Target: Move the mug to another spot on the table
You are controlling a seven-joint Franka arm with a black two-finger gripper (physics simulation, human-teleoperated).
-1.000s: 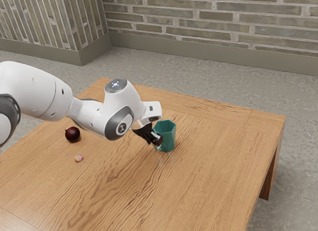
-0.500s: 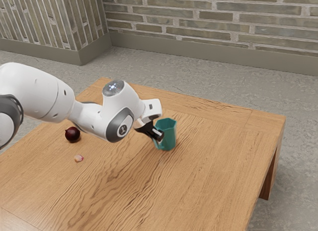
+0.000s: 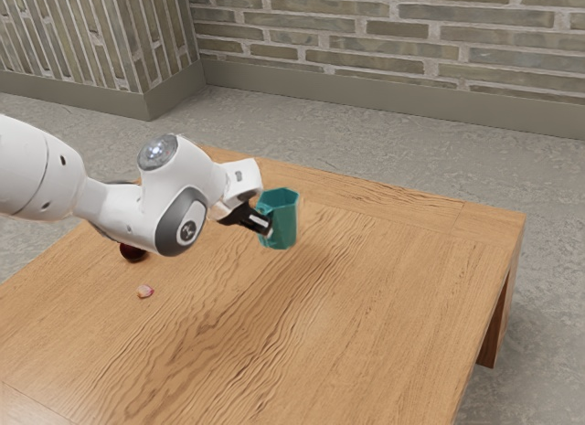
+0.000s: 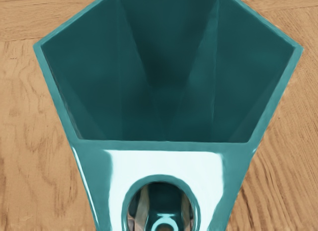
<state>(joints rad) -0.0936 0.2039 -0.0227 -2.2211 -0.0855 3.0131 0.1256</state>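
Observation:
A teal faceted mug (image 3: 279, 217) hangs tilted a little above the wooden table (image 3: 366, 297), toward its back part in the exterior view. My black gripper (image 3: 257, 221) is shut on the mug's handle side, on the side facing the exterior view's left. In the wrist view the mug (image 4: 169, 92) sits right under my hand, its empty angular inside open to the camera and its handle loop (image 4: 161, 206) closest to the hand.
A dark red onion (image 3: 131, 252) lies on the table behind my forearm at the exterior view's left, partly hidden. A small pale scrap (image 3: 144, 291) lies just in front of it. A brick wall stands behind the table.
My gripper has lifted the mug off the table and carried it toward the exterior view's left and back. The arm has drawn back with it and now covers part of the onion.

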